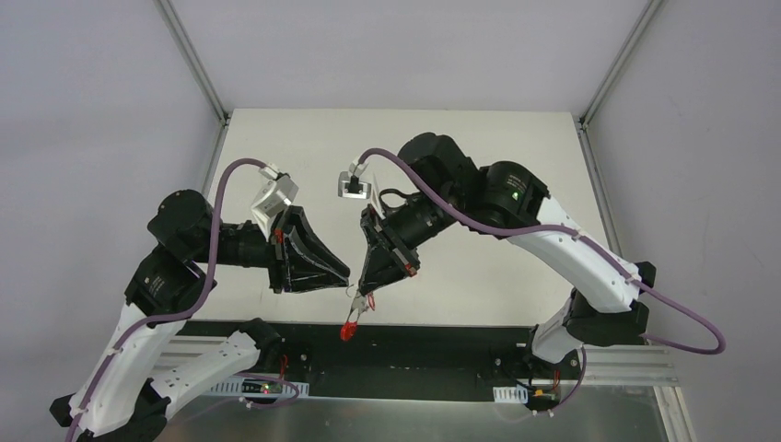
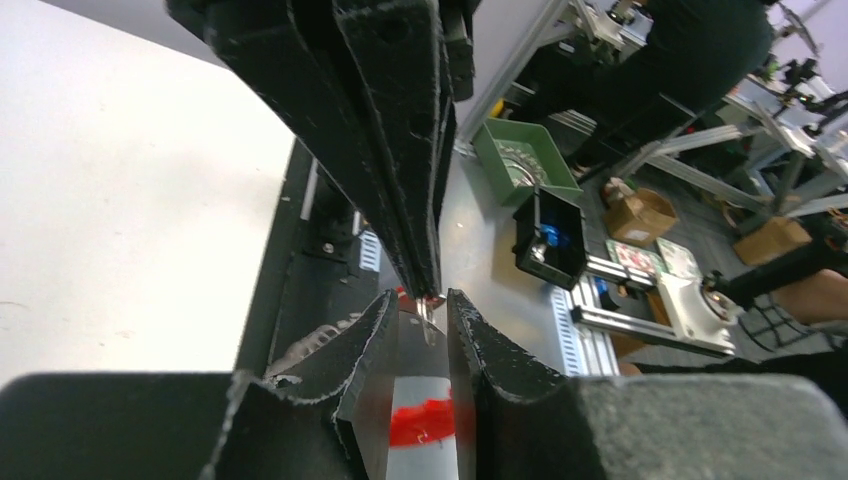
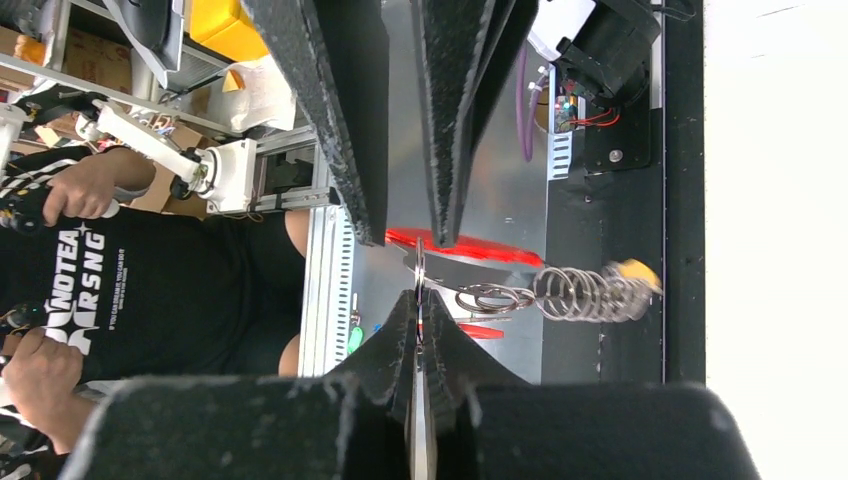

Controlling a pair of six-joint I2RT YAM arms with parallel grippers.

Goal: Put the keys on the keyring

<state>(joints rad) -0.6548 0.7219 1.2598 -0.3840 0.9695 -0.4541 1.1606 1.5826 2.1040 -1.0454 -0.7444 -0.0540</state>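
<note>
- My right gripper (image 3: 418,298) is clamped tight on a thin, silvery wire ring, seen edge-on.
- My left gripper (image 2: 422,297) shows a narrow gap; I cannot tell whether it grips anything.
- A coiled wire ring (image 3: 575,293) and a glossy red curved loop (image 3: 470,247) sit beside the held ring, over the table's (image 1: 460,147) near edge.

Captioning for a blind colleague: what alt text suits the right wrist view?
The right gripper, shut on a thin silvery metal piece seen edge-on, faces the left gripper, whose fingers stand apart above it. Beside them are a red piece and coiled wire rings with a yellow tag.
</note>
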